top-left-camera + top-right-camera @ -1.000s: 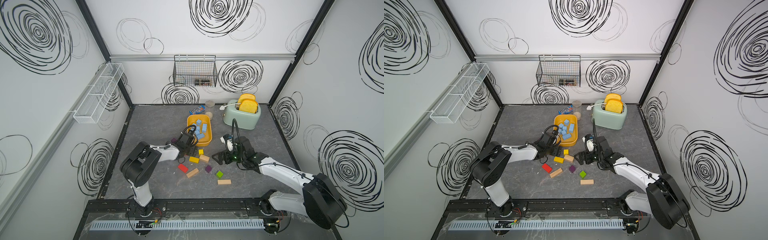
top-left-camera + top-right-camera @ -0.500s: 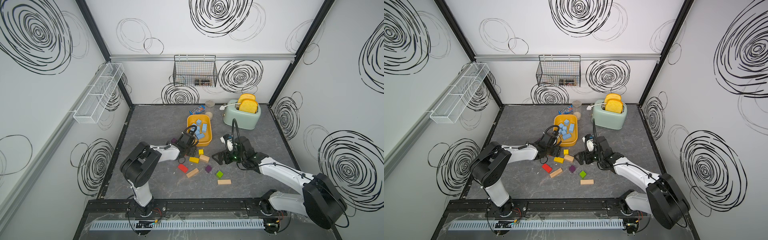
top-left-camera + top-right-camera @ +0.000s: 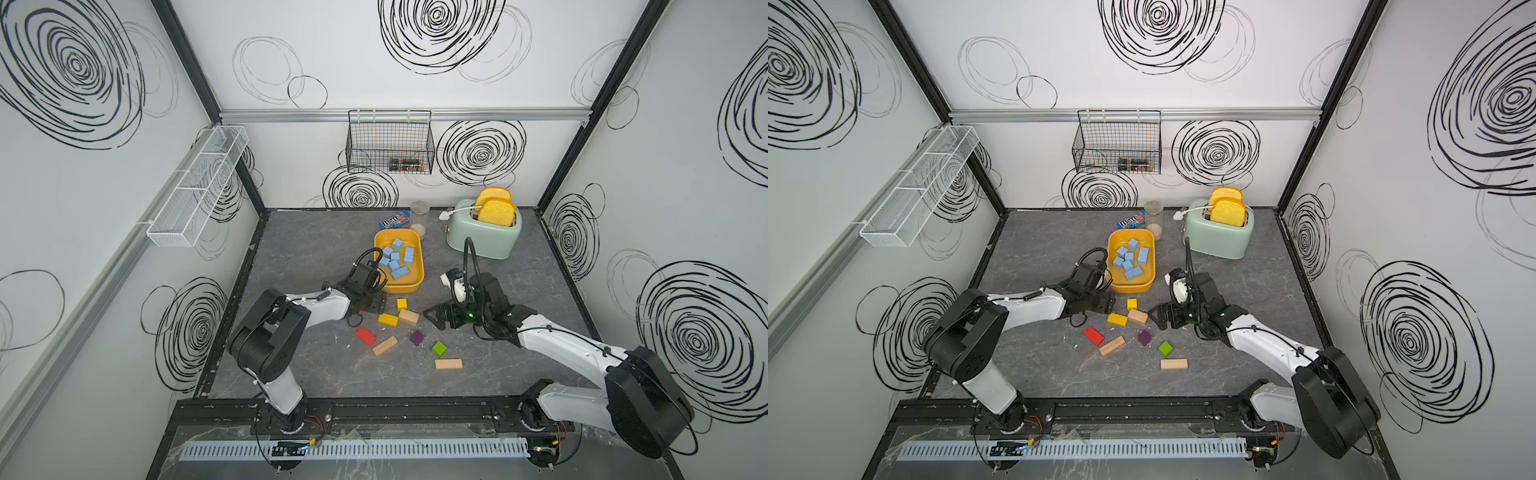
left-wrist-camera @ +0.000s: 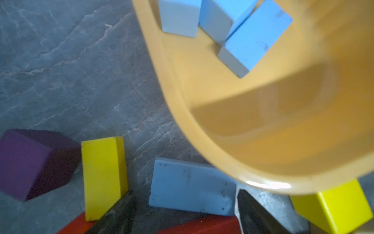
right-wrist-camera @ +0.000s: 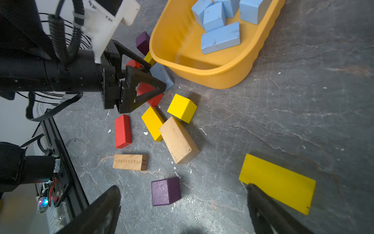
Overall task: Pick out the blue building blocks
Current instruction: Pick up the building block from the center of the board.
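1. Blocks (image 3: 397,259) of light blue are lying piled in the yellow tub (image 3: 401,286).
2. One blue brick (image 4: 191,186) is lying tucked at the tub's outer edge, between the parted jaws of the left gripper (image 4: 185,193).
3. Right gripper (image 5: 183,188) is hovering spread-jawed above open table (image 5: 303,101).

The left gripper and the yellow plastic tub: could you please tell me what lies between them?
A matte light-blue rectangular brick lies there, by the tub's rim, just ahead of the open left gripper; the left wrist view shows it.
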Controlling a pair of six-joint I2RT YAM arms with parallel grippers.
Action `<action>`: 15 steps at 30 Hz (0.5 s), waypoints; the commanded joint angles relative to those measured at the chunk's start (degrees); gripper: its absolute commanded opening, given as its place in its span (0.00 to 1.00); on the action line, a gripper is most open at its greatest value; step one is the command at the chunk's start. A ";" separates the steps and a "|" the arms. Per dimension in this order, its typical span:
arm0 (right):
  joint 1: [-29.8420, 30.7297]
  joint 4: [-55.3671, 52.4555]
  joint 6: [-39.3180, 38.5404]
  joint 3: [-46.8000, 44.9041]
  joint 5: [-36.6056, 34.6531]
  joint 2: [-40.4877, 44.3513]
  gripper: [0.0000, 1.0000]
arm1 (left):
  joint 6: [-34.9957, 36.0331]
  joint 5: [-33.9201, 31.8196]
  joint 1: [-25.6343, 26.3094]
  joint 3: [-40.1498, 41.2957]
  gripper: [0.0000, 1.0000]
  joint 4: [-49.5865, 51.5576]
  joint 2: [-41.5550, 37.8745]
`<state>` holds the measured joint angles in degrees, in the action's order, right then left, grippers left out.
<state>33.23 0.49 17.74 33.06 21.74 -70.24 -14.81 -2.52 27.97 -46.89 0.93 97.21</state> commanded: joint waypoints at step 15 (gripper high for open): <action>0.16 -0.32 -0.69 1.48 0.67 -0.18 0.98 | 5.98 5.26 -1.86 -0.30 0.93 -4.98 0.83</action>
<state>33.23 0.47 17.72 33.58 21.74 -70.24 -11.42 2.39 25.87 -46.89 -1.93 97.21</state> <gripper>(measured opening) 0.977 0.933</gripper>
